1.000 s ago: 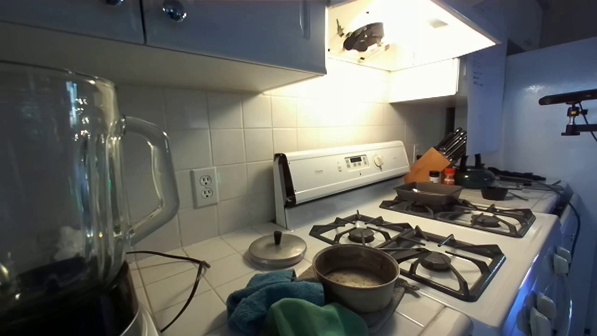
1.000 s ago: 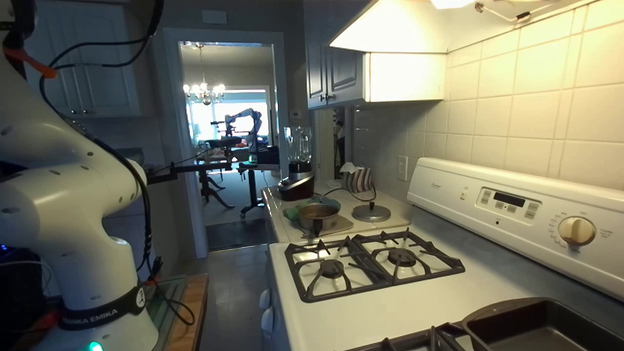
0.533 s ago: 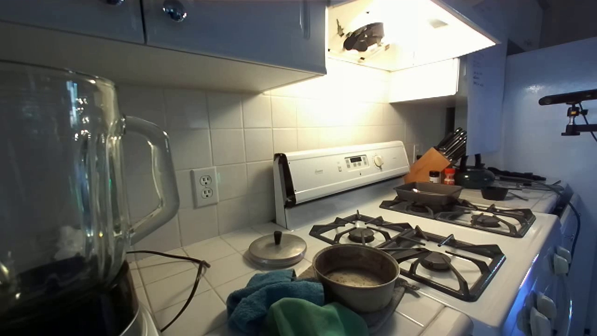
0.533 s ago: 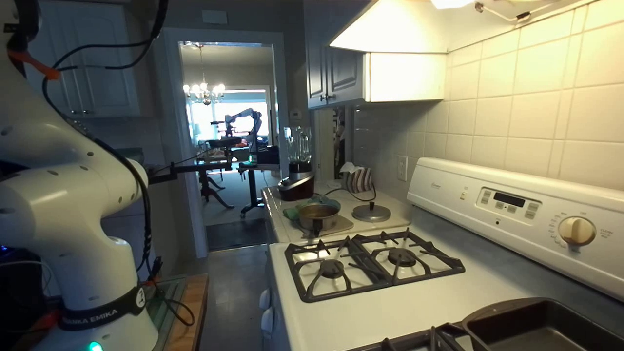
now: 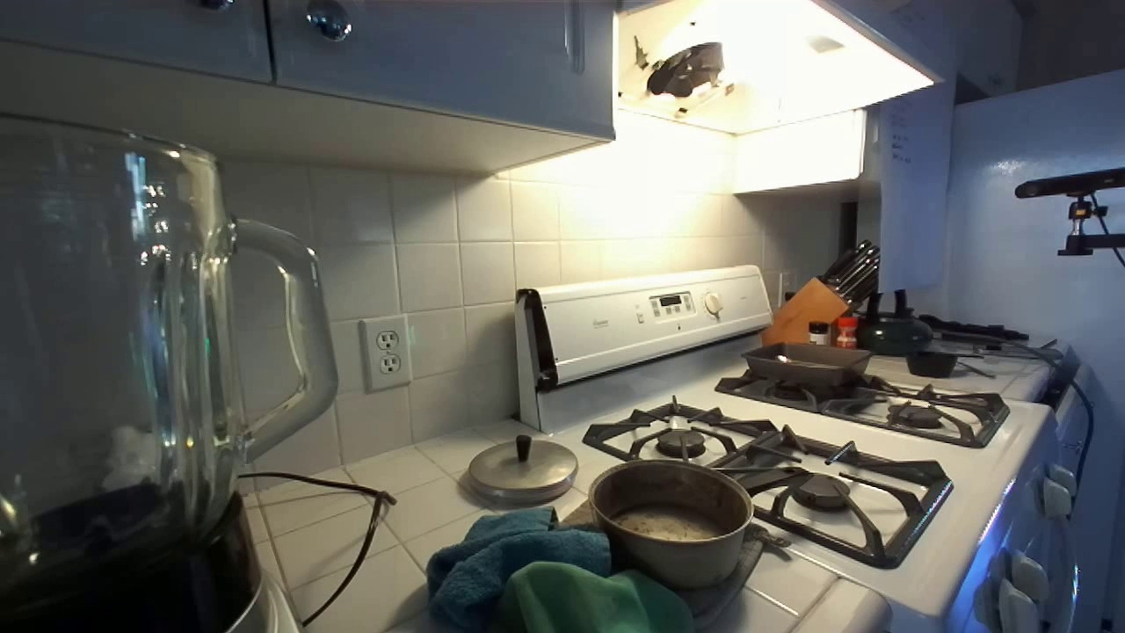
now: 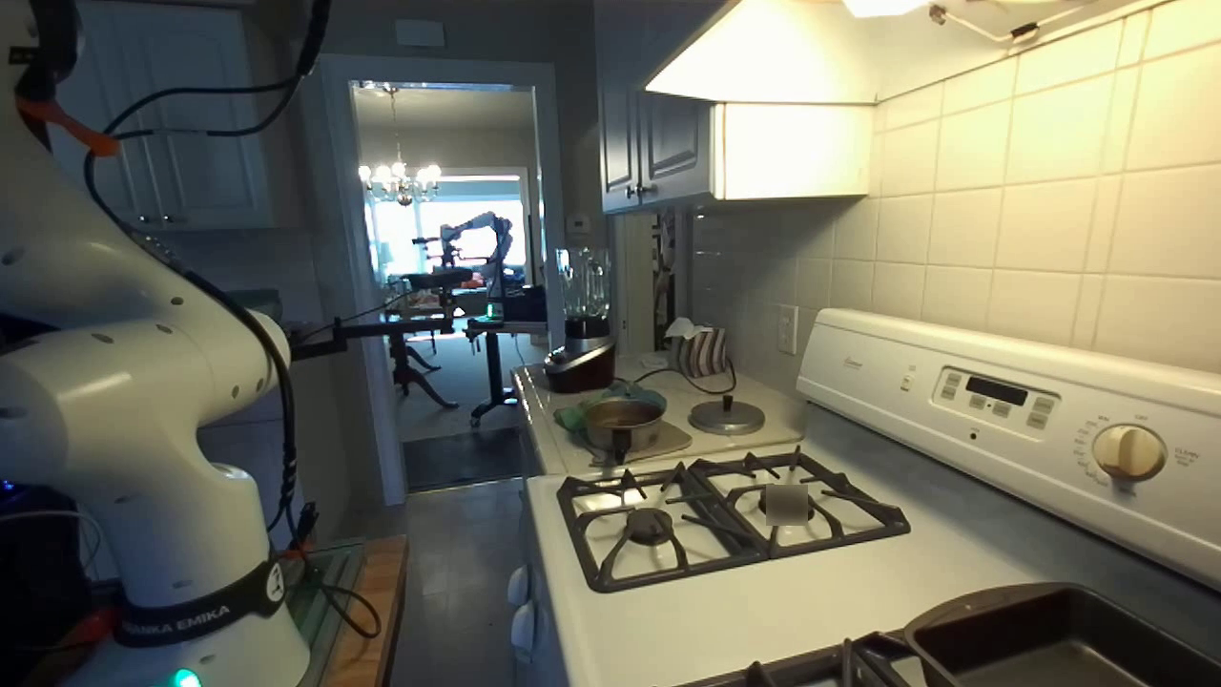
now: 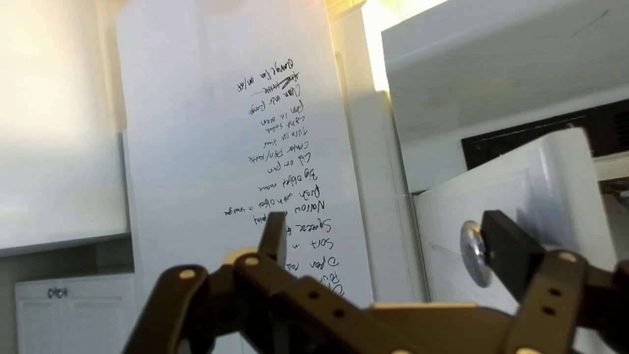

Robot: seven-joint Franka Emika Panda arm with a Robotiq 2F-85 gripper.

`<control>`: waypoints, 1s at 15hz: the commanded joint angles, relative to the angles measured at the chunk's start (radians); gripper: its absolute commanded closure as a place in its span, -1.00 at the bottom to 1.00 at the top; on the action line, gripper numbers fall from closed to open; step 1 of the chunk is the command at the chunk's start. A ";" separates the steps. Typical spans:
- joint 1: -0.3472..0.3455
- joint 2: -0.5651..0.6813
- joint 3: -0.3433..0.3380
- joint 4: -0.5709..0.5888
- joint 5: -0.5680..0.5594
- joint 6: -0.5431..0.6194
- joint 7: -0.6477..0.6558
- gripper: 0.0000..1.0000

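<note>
A cabinet knob (image 7: pixel 471 255) is seen in the wrist view between the parted fingers of the gripper (image 7: pixel 388 236), close beside one fingertip; whether knob and fingertip are touching cannot be told. The fingers are spread wide, and nothing is held by them. The knob is set on a pale door (image 7: pixel 511 189), just beside a handwritten sheet (image 7: pixel 221 123), by which the other places are given. The door appears to be ajar, though only part of it is shown.

As progress is judged, the knob is framed within the fingers' span, while any grip on it is left unmade; how much of the door's swing is done cannot be settled.

Farther out, in an exterior view, what looks to be the same sheet is hung beyond the lit hood (image 5: pixel 791 79). Just below the sheet a dark kettle (image 5: pixel 894 334) is placed, with a knife block (image 5: pixel 802 312) beside it. On the near side of the sheet, a baking pan (image 5: pixel 809 378) is rested on the stove (image 5: pixel 993 475); well apart from the sheet, a saucepan (image 5: pixel 677 554), a metal lid (image 5: pixel 527 475) and a blue cloth (image 5: pixel 518 549) are grouped.
</note>
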 commanded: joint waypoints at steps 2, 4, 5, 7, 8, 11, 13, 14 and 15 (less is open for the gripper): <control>0.008 0.002 -0.005 0.006 -0.005 -0.003 0.002 -1.00; 0.008 0.002 -0.005 0.006 -0.005 -0.003 0.002 -1.00; 0.008 0.002 -0.005 0.006 -0.005 -0.003 0.002 -1.00; 0.008 0.002 -0.005 0.006 -0.005 -0.003 0.002 -1.00; 0.008 0.002 -0.005 0.006 -0.005 -0.003 0.002 -1.00; 0.008 0.002 -0.005 0.006 -0.005 -0.003 0.002 -1.00; 0.015 -0.034 -0.012 -0.008 -0.010 -0.032 -0.031 -1.00; 0.024 -0.055 -0.025 -0.006 -0.003 -0.065 -0.057 -1.00; 0.027 -0.062 -0.031 -0.006 -0.004 -0.073 -0.073 -1.00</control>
